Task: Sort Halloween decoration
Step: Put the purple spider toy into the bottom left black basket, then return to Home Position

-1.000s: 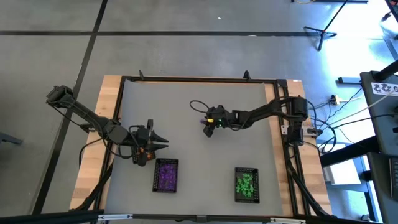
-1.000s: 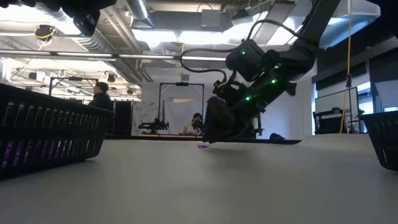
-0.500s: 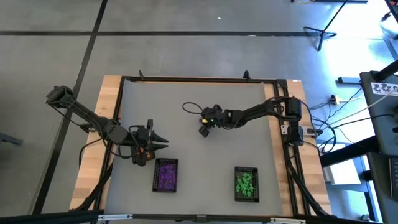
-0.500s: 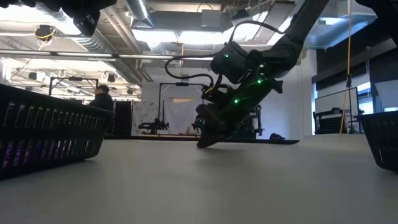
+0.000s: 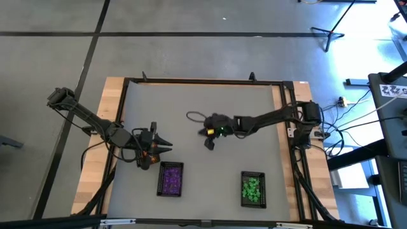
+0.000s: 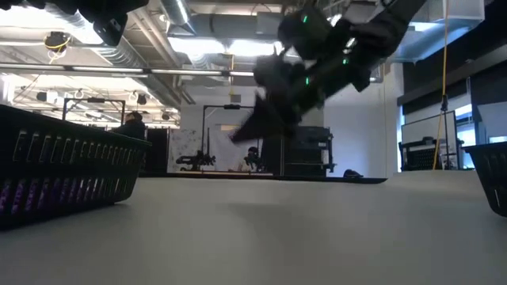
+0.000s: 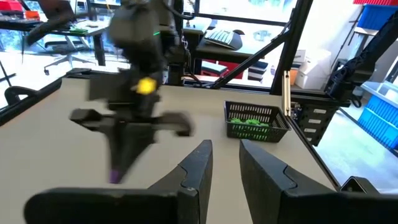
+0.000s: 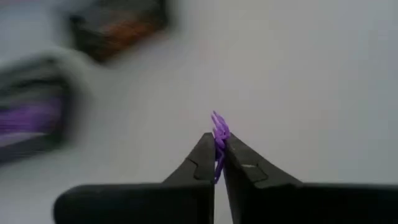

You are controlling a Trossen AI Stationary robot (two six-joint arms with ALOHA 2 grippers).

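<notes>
My right gripper hangs above the middle of the grey table and is shut on a tiny purple Halloween decoration. From above, that gripper sits a little far of the two near trays. The low view shows it well clear of the tabletop. My left gripper waits open at the table's left, nothing between its fingers. Purple pieces lie in one black mesh tray, green ones in another. My right gripper pinches the purple decoration between its two fingertips. Its upper part sticks out beyond the tips. The fingers slant down toward the table. The piece is lifted clear of the table.
A dark tray with orange pieces sits under my left arm, beside the purple tray. The green tray stands near the table's near right. Black frame rails and wooden strips border the mat. People stand in the room behind.
My right gripper, whose fingertips were down on the table at a purple piece, has risen clear of the table with that piece and drifted a little toward the near edge, tipping less steeply.
</notes>
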